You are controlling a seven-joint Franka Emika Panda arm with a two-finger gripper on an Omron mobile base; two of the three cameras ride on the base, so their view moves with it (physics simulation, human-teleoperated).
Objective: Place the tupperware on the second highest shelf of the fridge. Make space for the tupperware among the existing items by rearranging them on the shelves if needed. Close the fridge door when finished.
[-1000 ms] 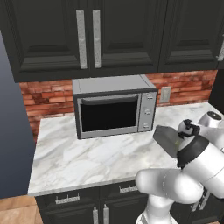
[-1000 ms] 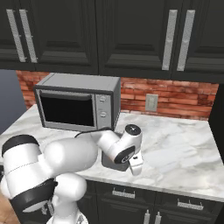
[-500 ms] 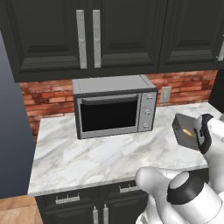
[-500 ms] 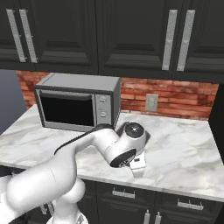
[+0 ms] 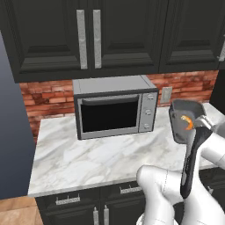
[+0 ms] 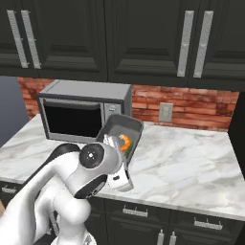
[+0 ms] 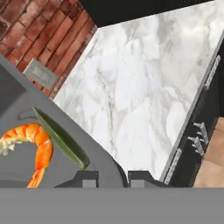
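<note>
Shallow dark grey opaque tupperware [image 6: 123, 136], tilted above the marble counter's [image 6: 191, 158] front edge, its rim clamped in the gripper [image 7: 112, 178].

Dark grey tupperware [image 7: 26, 162], white-veined marble counter [image 7: 144, 87]

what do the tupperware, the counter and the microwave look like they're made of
Tupperware: probably plastic, dark grey, smooth, opaque. Counter: looks like polished marble or an imitation, white with grey veins. Microwave: seemingly brushed metal, matt grey casing, with a dark, likely glass door.
</note>
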